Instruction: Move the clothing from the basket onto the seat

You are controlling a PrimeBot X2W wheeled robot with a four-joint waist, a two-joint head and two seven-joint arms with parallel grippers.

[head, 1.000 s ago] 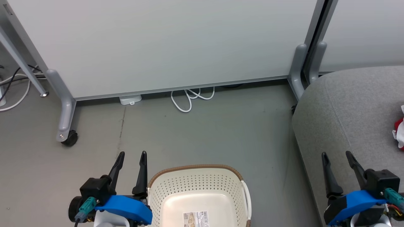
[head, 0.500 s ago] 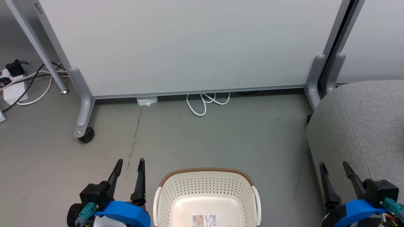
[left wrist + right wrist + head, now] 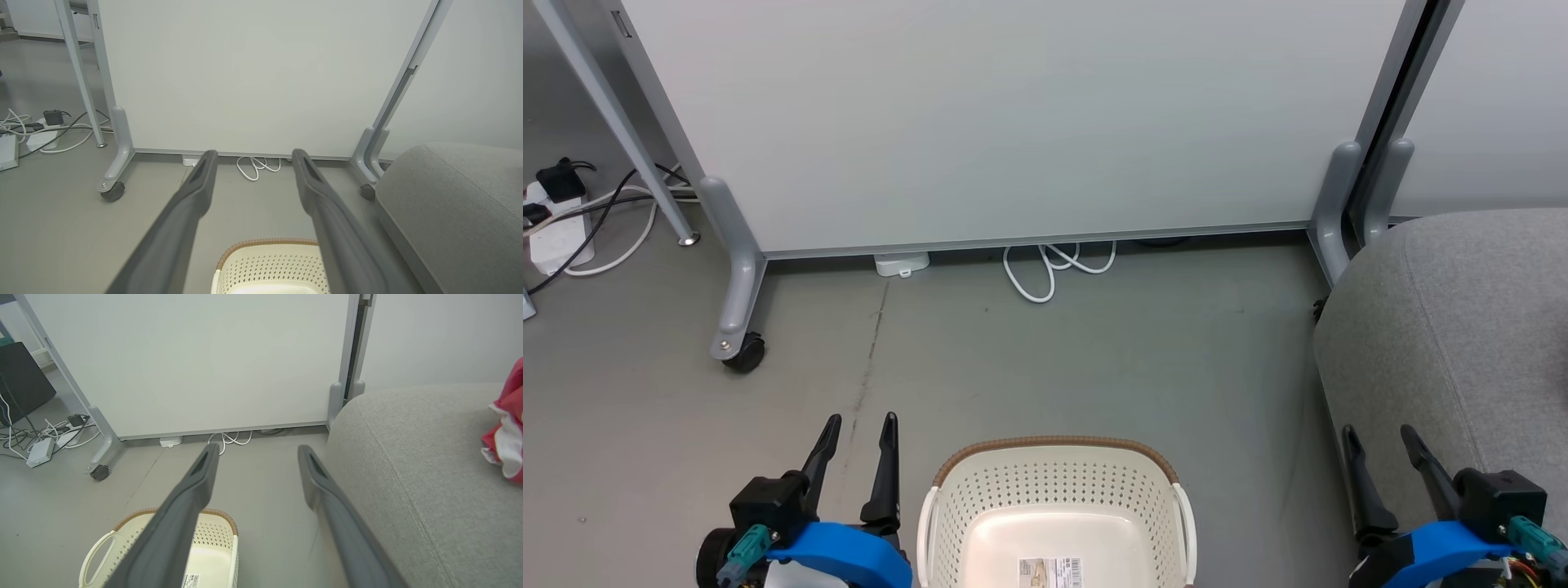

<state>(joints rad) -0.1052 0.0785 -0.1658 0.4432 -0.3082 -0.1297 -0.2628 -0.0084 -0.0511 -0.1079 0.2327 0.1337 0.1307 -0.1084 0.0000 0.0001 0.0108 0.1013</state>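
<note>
Now left claw point(image 3: 862, 418) and right claw point(image 3: 1378, 430) gape empty; the basket point(image 3: 1054, 482) bears an illegible barcode label point(image 3: 1049, 569).

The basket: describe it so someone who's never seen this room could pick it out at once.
Start at the white partition panel and come down across the grey floor toward the robot. The basket stands there, left of the grey sofa. It is the cream perforated tub with a brown woven-look rim and a barcode label.

Left gripper point(image 3: 862, 418), right gripper point(image 3: 1378, 430): fingers point(image 3: 884, 465) apart.
</note>
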